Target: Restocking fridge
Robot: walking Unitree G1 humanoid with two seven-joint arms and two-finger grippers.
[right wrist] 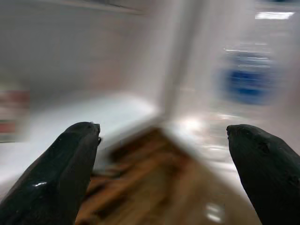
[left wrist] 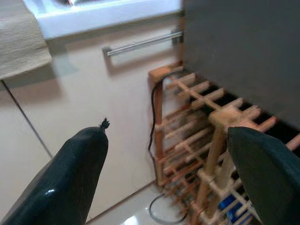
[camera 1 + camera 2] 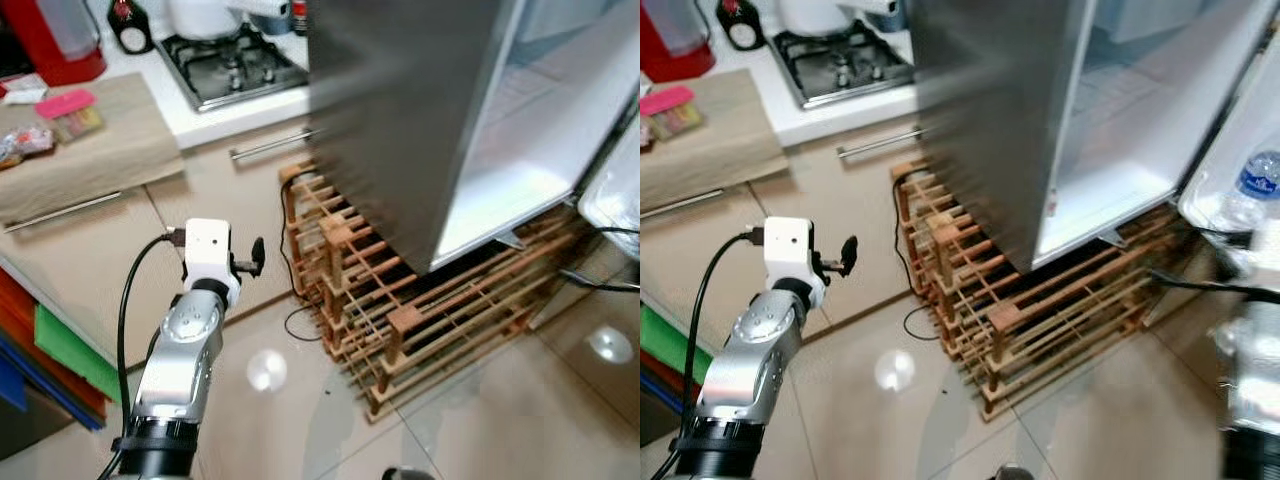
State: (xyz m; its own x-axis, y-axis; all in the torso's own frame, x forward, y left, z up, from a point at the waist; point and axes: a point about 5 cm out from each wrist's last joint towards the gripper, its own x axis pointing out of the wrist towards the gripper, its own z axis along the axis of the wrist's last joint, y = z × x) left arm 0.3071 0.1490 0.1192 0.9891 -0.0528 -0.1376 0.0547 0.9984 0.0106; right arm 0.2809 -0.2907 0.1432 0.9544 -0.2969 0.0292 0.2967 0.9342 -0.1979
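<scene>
wood: a slatted rack [image 3: 420,300] is seen under the open fridge [image 3: 420,120], ahead of the left gripper [image 2: 164,164], fingers spread.
right gripper [image 1: 161,173]: spread, blurred fridge interior ahead.
bottle [image 3: 1252,190]: blue label, unreadable, in the door.

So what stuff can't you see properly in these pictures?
- Fridge shelves higher up: cut off by the top edge of the eye views.
- Water bottle in the door: cut by the right edge in the right eye view, a blue smear in the blurred right wrist view.
- Right tool: fingers apart, what is ahead is motion-blurred.
- Wooden rack: rear part hidden under the fridge.
</scene>
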